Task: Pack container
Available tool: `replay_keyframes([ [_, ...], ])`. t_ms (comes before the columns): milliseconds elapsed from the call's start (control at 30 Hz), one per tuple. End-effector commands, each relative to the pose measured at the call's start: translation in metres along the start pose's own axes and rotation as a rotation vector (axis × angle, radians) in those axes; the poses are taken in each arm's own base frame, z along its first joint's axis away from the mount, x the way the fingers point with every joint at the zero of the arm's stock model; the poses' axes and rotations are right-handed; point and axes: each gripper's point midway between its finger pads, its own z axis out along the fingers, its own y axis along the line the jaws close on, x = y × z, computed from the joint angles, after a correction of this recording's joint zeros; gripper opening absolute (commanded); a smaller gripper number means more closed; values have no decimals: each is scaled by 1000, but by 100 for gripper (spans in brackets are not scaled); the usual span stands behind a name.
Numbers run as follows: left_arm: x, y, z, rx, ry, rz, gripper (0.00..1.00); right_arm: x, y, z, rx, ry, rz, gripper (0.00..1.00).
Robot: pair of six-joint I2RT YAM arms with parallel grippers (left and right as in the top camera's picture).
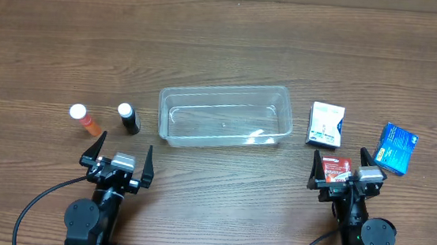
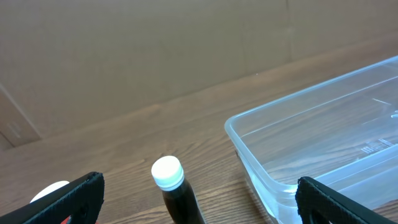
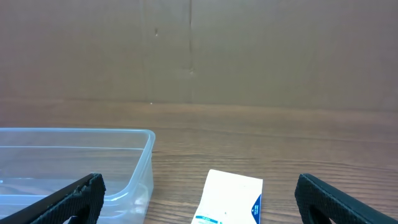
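Note:
The clear plastic container sits empty at the table's middle; it also shows in the left wrist view and the right wrist view. A dark bottle with a white cap and an orange bottle with a white cap lie to its left. A white box, a blue box and a red box lie to its right. My left gripper is open and empty, just short of the dark bottle. My right gripper is open over the red box, short of the white box.
A brown cardboard wall stands behind the wooden table. The arm bases and black cables sit at the table's near edge.

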Motion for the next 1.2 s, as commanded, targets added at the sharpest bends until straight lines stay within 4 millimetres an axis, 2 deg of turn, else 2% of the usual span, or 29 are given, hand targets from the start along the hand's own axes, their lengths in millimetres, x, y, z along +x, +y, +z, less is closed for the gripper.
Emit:
replay_keyframes([
  [0,1,5,-1,-25,2,26,100,2,-1,0,5,-3,-4,100],
  [833,0,6,-1,-28,-1,34,100,2,-1,0,5,-2,31,100],
  [900,-2,6,-1,-30,-12,1,100,2,-1,0,4,-2,86,100],
  [1067,-1,12,-2,-61,-1,-228,100,1,-1,0,5,-1,169,100],
  [1167,-12,14,-6,-61,-2,-271,100,-8,-1,-3,6,9,168,100],
])
